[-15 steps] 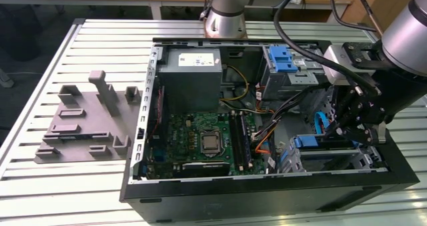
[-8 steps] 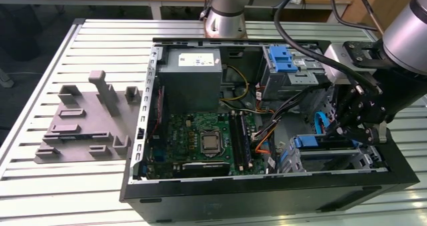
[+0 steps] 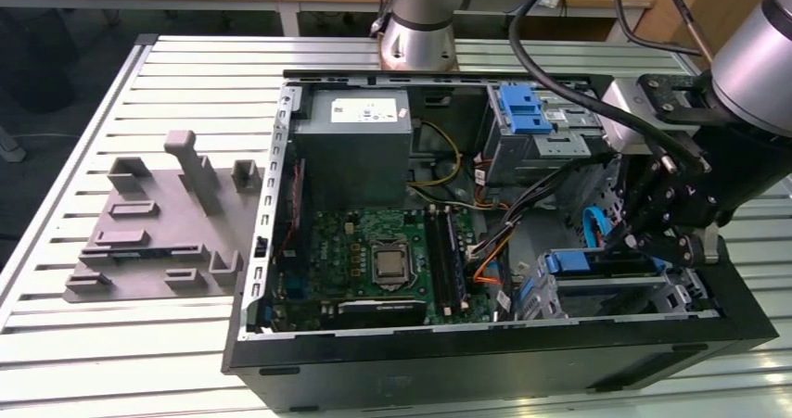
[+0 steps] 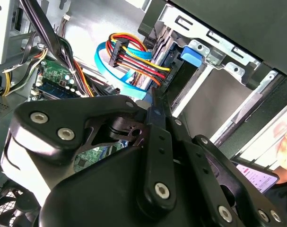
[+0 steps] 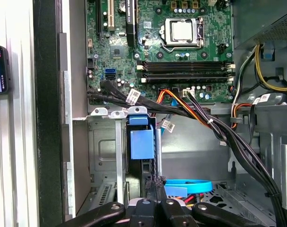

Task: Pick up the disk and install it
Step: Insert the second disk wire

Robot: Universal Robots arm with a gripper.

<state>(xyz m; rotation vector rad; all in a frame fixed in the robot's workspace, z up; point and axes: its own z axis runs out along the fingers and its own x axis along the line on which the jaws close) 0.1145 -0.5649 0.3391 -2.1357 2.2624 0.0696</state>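
Note:
The disk [image 3: 600,262] sits in the drive bay at the open computer case's corner, on the exterior view's right; its blue carrier frame [image 5: 142,143] shows between the bay's metal rails. A blue tab of the disk [image 4: 190,54] shows in the second wrist view. My gripper [image 3: 641,240] hangs just over the bay. Its fingers are shut together, and the gripper [image 5: 155,187] has its tips against the disk's end beside the cables. Nothing shows between the fingers of the gripper [image 4: 155,100].
Inside the case [image 3: 266,251] are the motherboard [image 3: 384,251], a grey power supply box [image 3: 359,149] and an upper cage with a blue latch [image 3: 526,112]. Cable bundles [image 5: 200,113] and a blue flat cable [image 5: 188,187] run beside the bay. A grey fixture [image 3: 161,223] lies on the table.

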